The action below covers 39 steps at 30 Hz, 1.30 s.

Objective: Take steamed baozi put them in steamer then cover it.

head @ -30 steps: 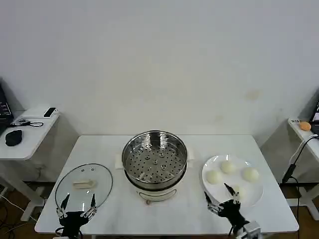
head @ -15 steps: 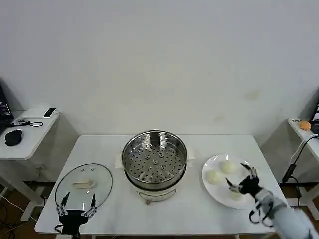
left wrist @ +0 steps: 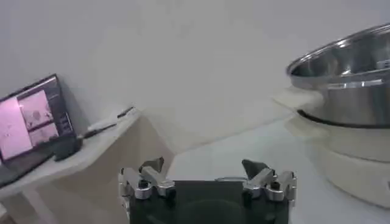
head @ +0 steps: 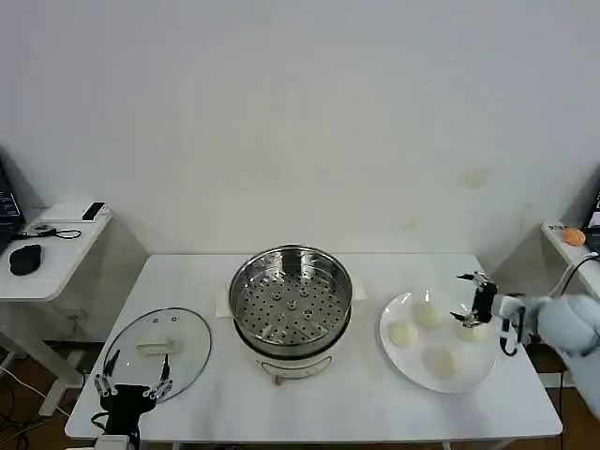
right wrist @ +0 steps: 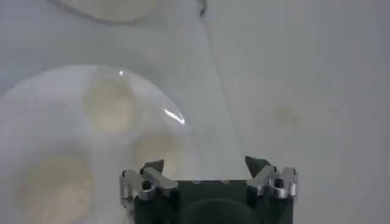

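- Head view: the right pincer (head: 472, 302), fingers spread and holding nothing, hovers over the far-right steamed baozi (head: 472, 327) on the white plate (head: 412, 361), apparently lining up a grasp. The steamer (head: 291, 298) sits empty mid-surface; the cover (head: 157, 347) lies left of it.
- Left wrist view: the left pincer (left wrist: 207, 176) waits released near the surface's front edge.
- Right wrist view: buns lie below its spread fingers (right wrist: 259, 168).

On the white table (head: 375, 403) the steamer (head: 292, 303) stands at the centre, basket bare. The cover (head: 157, 348) lies flat to its left, the left gripper (head: 131, 382) spread wide at its near edge. Right, a white plate (head: 412, 361) bears four baozi (head: 403, 333); the right gripper (head: 472, 300), fingers apart, hovers over the far-right bun.
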{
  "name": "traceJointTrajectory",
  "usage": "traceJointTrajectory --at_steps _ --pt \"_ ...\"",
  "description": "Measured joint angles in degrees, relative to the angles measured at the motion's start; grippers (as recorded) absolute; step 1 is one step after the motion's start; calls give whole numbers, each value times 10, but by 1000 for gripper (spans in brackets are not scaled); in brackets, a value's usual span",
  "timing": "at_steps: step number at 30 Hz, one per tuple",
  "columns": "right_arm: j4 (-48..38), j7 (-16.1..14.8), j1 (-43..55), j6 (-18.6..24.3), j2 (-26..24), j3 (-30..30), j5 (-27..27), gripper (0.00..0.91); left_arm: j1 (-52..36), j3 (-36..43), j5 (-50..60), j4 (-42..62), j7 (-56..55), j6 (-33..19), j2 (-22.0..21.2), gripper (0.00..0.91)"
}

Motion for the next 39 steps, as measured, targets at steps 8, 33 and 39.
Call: traceJointTrajectory --at_steps 8,33,39 --pt "-73 -54 147 24 18 -168 -8 907 -5 -10 3 0 2 -1 -3 907" --pt "-230 -72 250 55 132 -322 -67 877 -9 -17 6 17 4 -3 -5 907" --pt "-242 -77 255 57 140 -329 -77 695 -10 -17 6 17 4 -3 -6 907"
